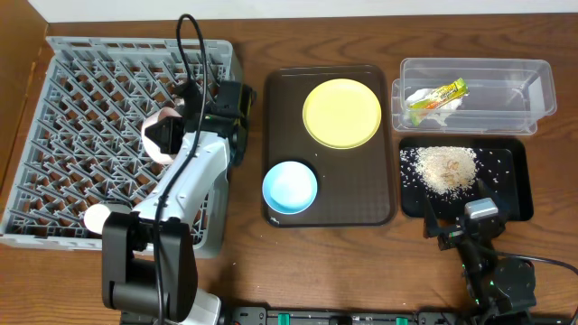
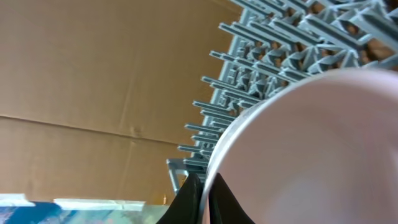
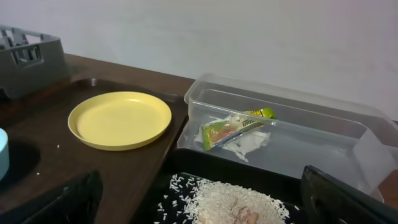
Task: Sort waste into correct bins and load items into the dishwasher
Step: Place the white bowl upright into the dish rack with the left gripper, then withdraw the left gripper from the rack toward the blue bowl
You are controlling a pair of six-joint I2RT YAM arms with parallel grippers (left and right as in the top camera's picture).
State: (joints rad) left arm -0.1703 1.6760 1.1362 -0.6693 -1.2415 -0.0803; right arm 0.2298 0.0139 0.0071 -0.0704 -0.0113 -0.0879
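Note:
My left gripper [image 1: 169, 135] is shut on the rim of the small white bowl [image 1: 152, 147] and holds it tilted over the grey dish rack [image 1: 81, 117]. In the left wrist view the fingers [image 2: 205, 198] pinch the bowl's edge [image 2: 311, 149] above the rack's pegs [image 2: 280, 43]. The pale yellow plate [image 1: 341, 113] and the light blue bowl [image 1: 290, 187] sit on the dark brown tray [image 1: 375, 194]. The wrapper with white paper [image 1: 436, 95] lies in the clear tub [image 1: 528, 86]. The rice heap [image 1: 444, 168] lies on the black tray [image 1: 513, 194]. My right gripper [image 1: 461, 227] is open and empty at the black tray's near edge.
The right wrist view shows the plate [image 3: 119, 118], the tub [image 3: 311, 146] with the wrapper [image 3: 231, 129], the rice [image 3: 227, 202] and the open fingers [image 3: 205, 208]. A small pale round object [image 1: 95, 217] sits at the rack's front left. Loose grains lie scattered on the black tray.

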